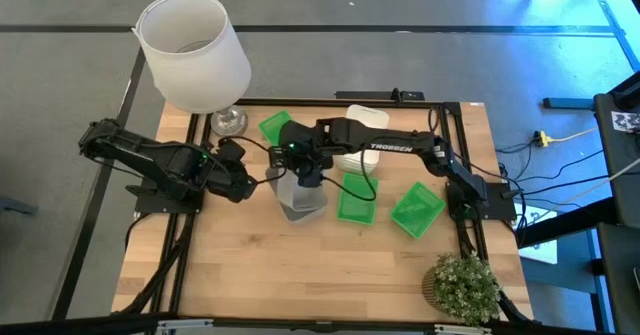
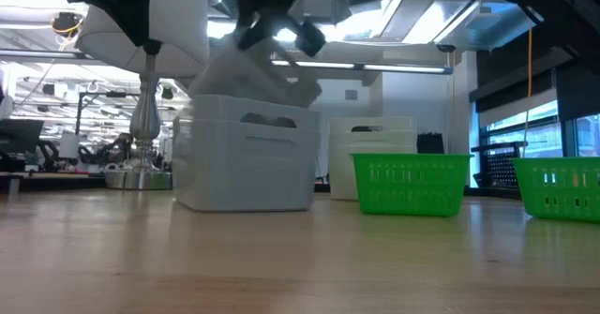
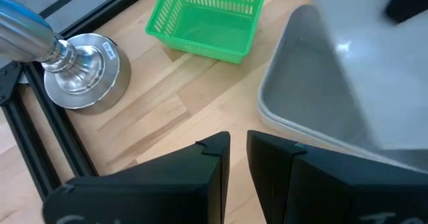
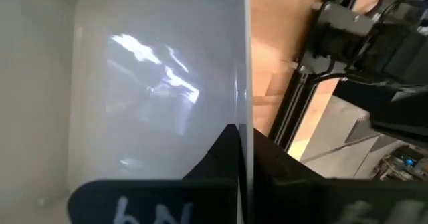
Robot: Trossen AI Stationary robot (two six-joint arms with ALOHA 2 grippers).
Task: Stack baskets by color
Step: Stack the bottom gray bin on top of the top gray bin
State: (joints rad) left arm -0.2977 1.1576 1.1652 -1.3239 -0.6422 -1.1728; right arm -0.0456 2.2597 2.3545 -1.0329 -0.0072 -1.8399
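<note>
Right now the right gripper (image 1: 307,170) is pinched shut on the rim of a translucent grey basket (image 2: 267,80), holding it tilted directly above another grey basket (image 2: 246,155) that stands on the wooden table (image 1: 250,265) just under the fingers. In the right wrist view the thin wall of the held basket runs straight between the two dark fingers, so the grip looks firm but narrow. To nest it cleanly, I would judge the held basket needs levelling first, then its corners lined up with the one below before it goes straight down; a tilted descent could catch a rim and shove the lower basket aside. The left gripper (image 3: 238,150) waits close beside that lower basket, its fingers nearly together and holding nothing. Three green baskets (image 1: 356,197) and a white basket stack (image 1: 362,125) sit around and beyond the right gripper, and the lamp base (image 3: 80,73) stands off beside the left gripper.
</note>
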